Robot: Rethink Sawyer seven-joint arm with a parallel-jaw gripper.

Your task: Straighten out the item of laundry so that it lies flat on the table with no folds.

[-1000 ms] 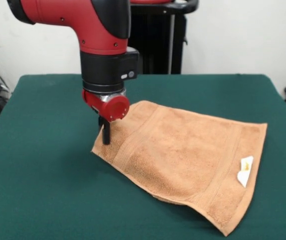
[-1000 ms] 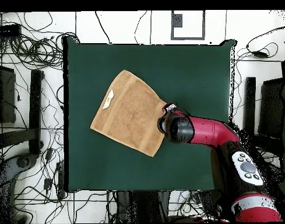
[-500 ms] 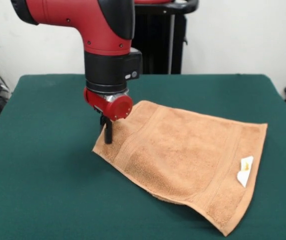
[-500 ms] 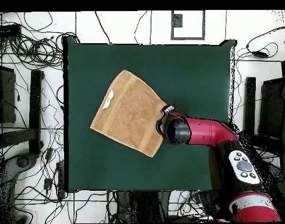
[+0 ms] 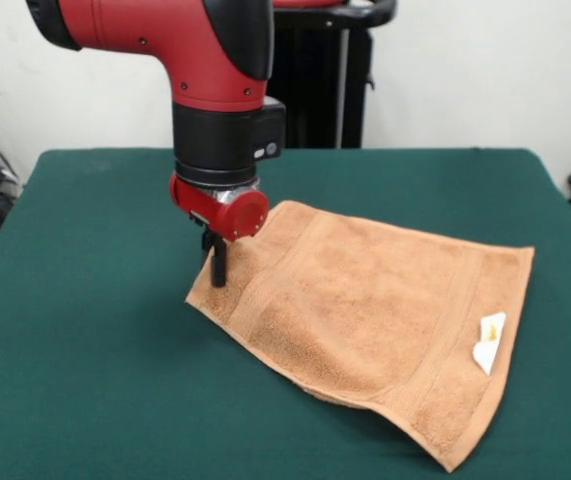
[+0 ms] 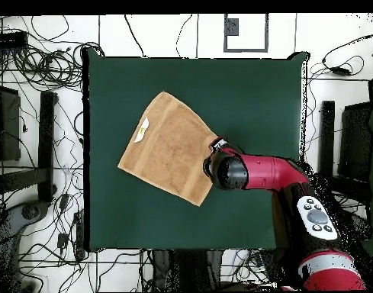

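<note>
Claw (image 5: 218,268) shifted slightly inward over towel (image 5: 370,315) edge, towel unchanged

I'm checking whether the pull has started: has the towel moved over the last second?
No. In the front view the towel keeps its outline and place on the table; only the gripper at its corner crept slightly.

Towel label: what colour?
White label with a small yellowish mark; front view shows it best.
</note>
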